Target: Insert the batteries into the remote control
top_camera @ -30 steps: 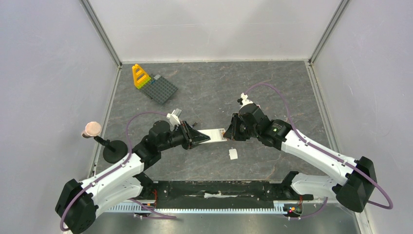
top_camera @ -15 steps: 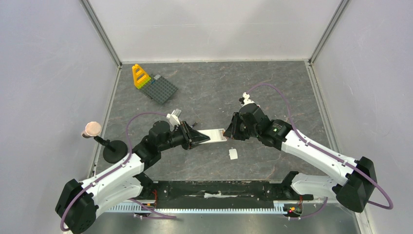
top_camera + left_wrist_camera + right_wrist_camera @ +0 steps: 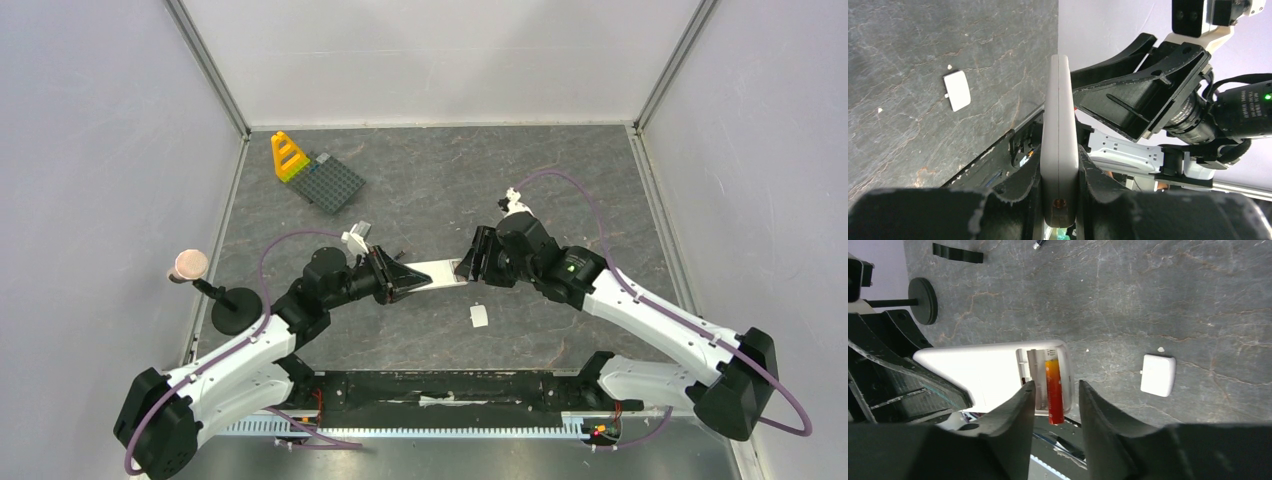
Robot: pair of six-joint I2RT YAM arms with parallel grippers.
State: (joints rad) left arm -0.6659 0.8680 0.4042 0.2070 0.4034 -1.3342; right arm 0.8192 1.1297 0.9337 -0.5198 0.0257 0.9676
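My left gripper is shut on the white remote and holds it above the table, its open battery bay facing my right gripper. In the left wrist view the remote stands edge-on between the jaws of my left gripper. In the right wrist view a red-orange battery lies in the bay of the remote, its near end sticking out past the remote's edge. My right gripper is open, a finger on each side of the battery with a gap on both sides. The other batteries are not clearly in view.
The remote's white battery cover lies on the table below the grippers, also in the wrist views. A grey baseplate with a yellow brick is at the far left. A black stand is at the left.
My right arm has hardly moved, with the gripper still at the remote's end. The left gripper keeps hold of the remote, hardly moved.
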